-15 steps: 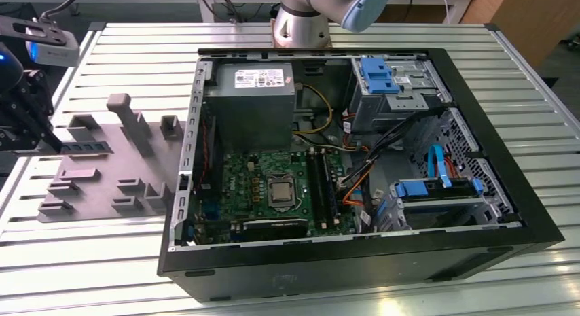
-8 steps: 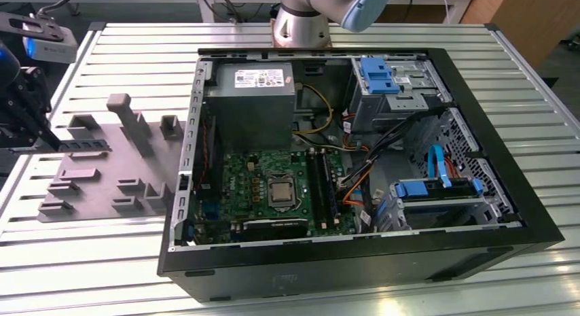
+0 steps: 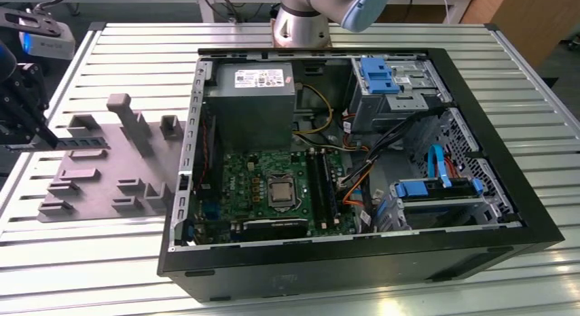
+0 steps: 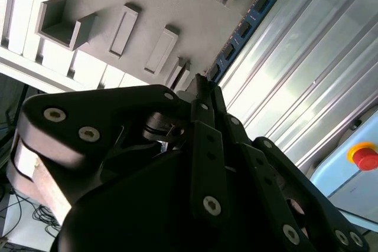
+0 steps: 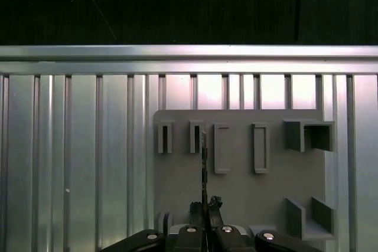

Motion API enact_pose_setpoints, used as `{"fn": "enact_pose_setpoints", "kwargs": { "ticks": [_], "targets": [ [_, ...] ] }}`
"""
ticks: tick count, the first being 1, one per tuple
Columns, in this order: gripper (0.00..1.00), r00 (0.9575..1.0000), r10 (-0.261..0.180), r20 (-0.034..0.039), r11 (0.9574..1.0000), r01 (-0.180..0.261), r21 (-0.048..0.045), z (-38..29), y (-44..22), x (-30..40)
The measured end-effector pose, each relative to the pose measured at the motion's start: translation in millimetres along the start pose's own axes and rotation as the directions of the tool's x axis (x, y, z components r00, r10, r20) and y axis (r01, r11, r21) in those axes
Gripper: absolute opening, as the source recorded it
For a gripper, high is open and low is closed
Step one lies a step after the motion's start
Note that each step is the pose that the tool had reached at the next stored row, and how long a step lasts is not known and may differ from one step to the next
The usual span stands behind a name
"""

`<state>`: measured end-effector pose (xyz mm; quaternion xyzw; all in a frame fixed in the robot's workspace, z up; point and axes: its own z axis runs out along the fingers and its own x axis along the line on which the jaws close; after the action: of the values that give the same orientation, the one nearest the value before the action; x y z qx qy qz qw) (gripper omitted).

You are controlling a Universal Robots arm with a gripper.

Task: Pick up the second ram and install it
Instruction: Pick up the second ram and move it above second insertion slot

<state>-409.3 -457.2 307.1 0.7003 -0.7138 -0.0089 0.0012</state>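
The second ram is a thin dark stick with small chips, held level just above the grey holder plate at the exterior view's left. My black gripper is shut on one end of it. In the second wrist view the fingers pinch the stick's near end, and the ram runs away from them along the plate's edge. The first wrist view shows the ram edge-on, rising from the gripper between two upright slot blocks. The long black memory slots lie on the motherboard.
The open computer case fills the middle of the slatted metal table; inside are a power supply, blue drive brackets and loose cables. Tall holder blocks stand beside the ram. A red stop button sits nearby.
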Motion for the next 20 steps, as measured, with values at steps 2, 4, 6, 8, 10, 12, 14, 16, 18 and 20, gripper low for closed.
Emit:
{"fn": "enact_pose_setpoints", "kwargs": {
  "ticks": [2, 4, 6, 8, 10, 12, 14, 16, 18, 20],
  "targets": [
    [0.14, 1.0000, 0.000, 0.0000, 1.0000, 0.000, 0.0000, -1.5, 0.0, 0.0],
    [0.14, 1.0000, 0.000, 0.0000, 1.0000, 0.000, 0.0000, -3.0, 0.1, 0.0],
    [0.14, 1.0000, 0.000, 0.0000, 1.0000, 0.000, 0.0000, -4.5, 0.1, 0.0],
    [0.14, 1.0000, 0.000, 0.0000, 1.0000, 0.000, 0.0000, -6.1, 0.1, -0.1],
    [0.14, 1.0000, 0.000, 0.0000, 1.0000, 0.000, 0.0000, -7.6, 0.1, -0.1],
    [0.14, 1.0000, 0.000, -0.0001, 1.0000, 0.000, 0.0000, -9.2, 0.1, -0.1],
    [0.14, 1.0000, 0.000, 0.0000, 1.0000, 0.000, 0.0000, -10.7, 0.2, -0.1],
    [0.14, 1.0000, 0.000, 0.0000, 1.0000, 0.000, 0.0000, -12.2, 0.2, -0.1],
    [0.14, 1.0000, 0.000, 0.0000, 1.0000, 0.000, 0.0000, -13.7, 0.2, -0.1],
    [0.14, 1.0000, 0.000, 0.0000, 1.0000, 0.000, 0.0001, -15.2, 0.2, -0.2]
  ]
}}
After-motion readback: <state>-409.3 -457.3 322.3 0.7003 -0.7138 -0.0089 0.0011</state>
